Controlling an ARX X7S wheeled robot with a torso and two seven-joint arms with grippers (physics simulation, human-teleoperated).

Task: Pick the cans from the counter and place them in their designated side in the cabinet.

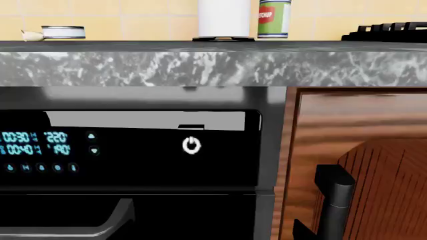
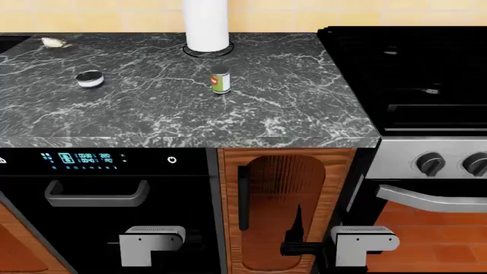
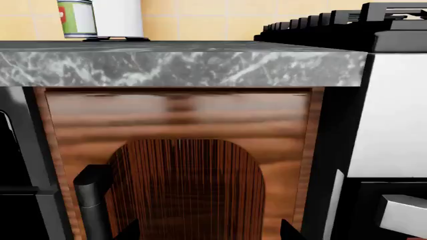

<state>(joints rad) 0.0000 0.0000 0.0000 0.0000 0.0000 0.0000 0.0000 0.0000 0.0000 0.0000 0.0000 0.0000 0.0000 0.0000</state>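
The green-labelled can (image 2: 220, 79) stands mid-counter in front of the paper-towel roll; it also shows in the left wrist view (image 1: 274, 19) and the right wrist view (image 3: 77, 18). The squat white can (image 2: 90, 78) sits to the left on the marble counter (image 2: 289, 108) and shows in the left wrist view (image 1: 63, 32). The wooden cabinet door (image 2: 285, 194) below the counter is closed. My left gripper (image 2: 199, 237) hangs low before the oven; its white body shows in the head view. My right gripper (image 3: 210, 232) is open and empty before the cabinet door, also in the head view (image 2: 298, 237).
A white paper-towel roll (image 2: 206, 25) stands at the counter's back. A pale garlic-like lump (image 2: 52, 41) lies far left. A black stove (image 2: 411, 68) adjoins on the right. The oven (image 2: 99, 194) with lit display is left of the cabinet, whose black handle (image 2: 243, 197) is on its left side.
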